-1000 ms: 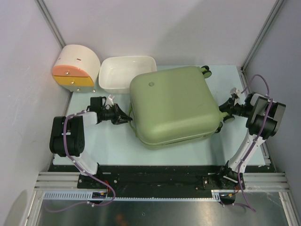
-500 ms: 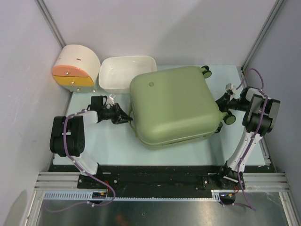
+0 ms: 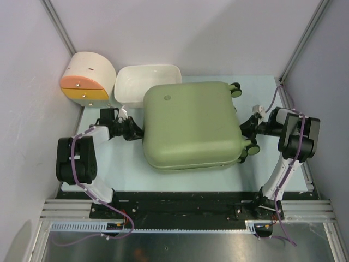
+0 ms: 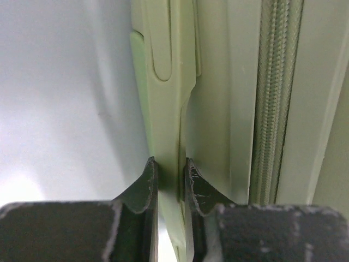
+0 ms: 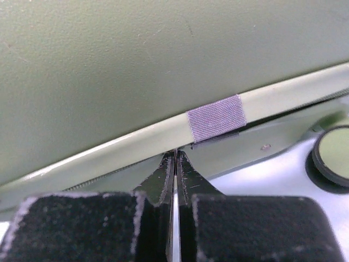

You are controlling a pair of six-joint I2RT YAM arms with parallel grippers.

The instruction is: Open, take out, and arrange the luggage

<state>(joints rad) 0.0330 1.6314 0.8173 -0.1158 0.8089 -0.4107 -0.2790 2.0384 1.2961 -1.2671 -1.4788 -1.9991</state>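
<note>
The olive-green luggage (image 3: 191, 125) lies flat and closed in the middle of the table, its black wheels (image 3: 252, 147) on the right side. My left gripper (image 3: 135, 131) is at its left edge, shut on the green side handle (image 4: 163, 82), which sits between the fingers in the left wrist view (image 4: 170, 166). My right gripper (image 3: 245, 126) is at the luggage's right edge between the wheels. Its fingers are shut, and the tips (image 5: 175, 155) touch the shell's seam just below a grey fabric tab (image 5: 215, 117). The zip (image 4: 272, 82) is closed.
A white rectangular tub (image 3: 146, 82) stands behind the luggage's back left corner, close to it. A round cream drawer box with an orange front (image 3: 87, 79) stands at the far left. Walls close in on both sides. One wheel (image 5: 332, 153) is right of my right fingers.
The luggage has slid left and turned to sit squarer on the table. My left gripper moved left with the handle. My right gripper followed it leftward at the right edge.
</note>
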